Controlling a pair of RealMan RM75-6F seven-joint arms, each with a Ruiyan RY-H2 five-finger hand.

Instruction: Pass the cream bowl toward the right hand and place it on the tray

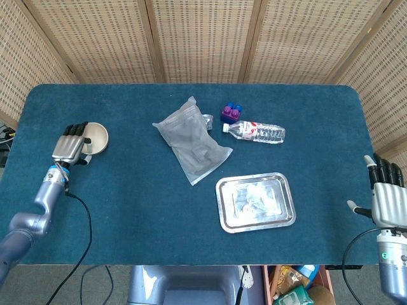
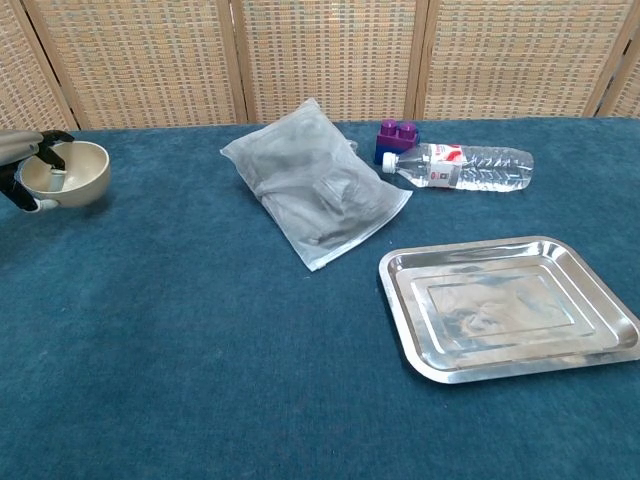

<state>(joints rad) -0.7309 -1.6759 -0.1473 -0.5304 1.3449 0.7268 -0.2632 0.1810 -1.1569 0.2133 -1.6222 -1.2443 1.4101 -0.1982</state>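
- The left hand sits at the left side of the blue table and grips the cream bowl by its near rim: dark fingertips hook over the edge into the bowl, and the thumb presses the outer wall.
- In the chest view the same left hand shows only partly at the frame's left edge, with the cream bowl tipped toward it, its opening facing the hand; whether the bowl's base touches the cloth cannot be told.
- The right hand hangs off the right end of the table, well apart from everything on it, fingers straight and spread, grasping nothing.
- One bowl is present, and it lies at the far left, well apart from the tray.
- One metal tray lies flat near the front of the table, right of centre; it also shows in the chest view.
- One clear plastic bag lies between bowl and tray, near the table's middle.
- One plastic water bottle lies on its side behind the tray, cap pointing toward the bag.
- One purple and blue block stands just beside the bottle's cap end.
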